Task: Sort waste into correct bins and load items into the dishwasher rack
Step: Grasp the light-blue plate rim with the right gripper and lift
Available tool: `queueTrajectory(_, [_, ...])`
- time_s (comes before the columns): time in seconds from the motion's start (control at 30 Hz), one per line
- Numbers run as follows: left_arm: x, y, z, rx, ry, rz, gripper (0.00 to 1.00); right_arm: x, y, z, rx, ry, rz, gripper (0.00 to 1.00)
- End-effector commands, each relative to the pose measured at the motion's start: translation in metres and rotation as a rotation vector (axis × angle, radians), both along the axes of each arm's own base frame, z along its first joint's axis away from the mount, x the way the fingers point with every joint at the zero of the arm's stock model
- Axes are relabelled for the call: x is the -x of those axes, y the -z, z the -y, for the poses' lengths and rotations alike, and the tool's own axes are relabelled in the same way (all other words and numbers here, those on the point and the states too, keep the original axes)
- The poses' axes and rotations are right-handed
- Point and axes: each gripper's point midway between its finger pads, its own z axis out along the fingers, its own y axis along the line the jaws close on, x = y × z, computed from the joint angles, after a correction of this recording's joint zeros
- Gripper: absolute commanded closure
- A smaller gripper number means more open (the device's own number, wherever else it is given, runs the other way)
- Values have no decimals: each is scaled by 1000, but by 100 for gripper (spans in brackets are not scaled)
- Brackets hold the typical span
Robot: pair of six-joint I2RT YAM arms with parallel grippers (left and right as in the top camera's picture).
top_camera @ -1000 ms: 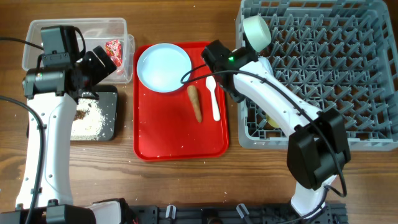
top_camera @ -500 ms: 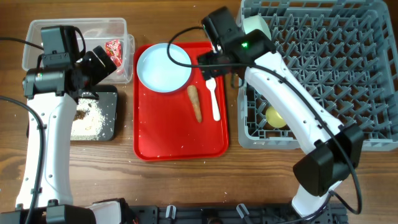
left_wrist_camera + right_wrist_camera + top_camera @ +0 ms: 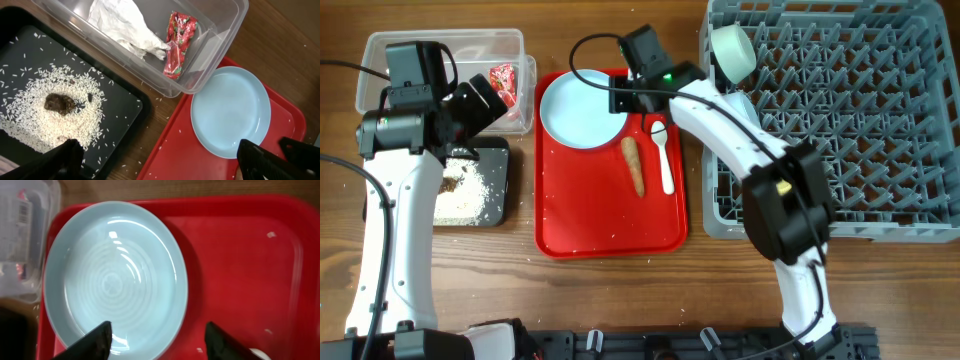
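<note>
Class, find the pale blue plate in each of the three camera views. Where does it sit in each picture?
Overhead: the pale blue plate lies top centre-left, on the red tray's upper left corner.
Left wrist: lower right of the picture.
Right wrist: fills the left and middle.
Shared landmark: the red tray beneath it, seen in all three.

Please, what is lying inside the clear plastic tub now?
Inside the clear plastic tub lie a crumpled white napkin and a red snack wrapper, side by side. Its other end is hidden: the left arm covers it from overhead.
</note>
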Motion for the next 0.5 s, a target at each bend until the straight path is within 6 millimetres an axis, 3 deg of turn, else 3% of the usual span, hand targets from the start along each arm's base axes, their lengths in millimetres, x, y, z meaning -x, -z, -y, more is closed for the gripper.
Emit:
queueTrajectory(0.0, [-1,-5,-3,-1,-11,15,0,8,39,-10,-57,66,-122,48])
queueTrajectory(0.1, [-1,-5,-3,-1,-11,15,0,8,66,-9,-46,98,-162,53])
queueTrajectory(0.23, [-1,-5,-3,-1,-11,15,0,7,75,-8,-47,129,-176,72])
queueTrajectory(0.33, [-1,-5,-3,-1,-11,15,0,17,96,-2,-59,252,-271,87])
queueTrajectory(0.4, [-1,-5,-3,-1,-11,15,0,20,101,-2,-64,269,-292,96])
queueTrajectory(0.47, [-1,-5,-3,-1,-11,15,0,19,100,-2,-66,266,-291,96])
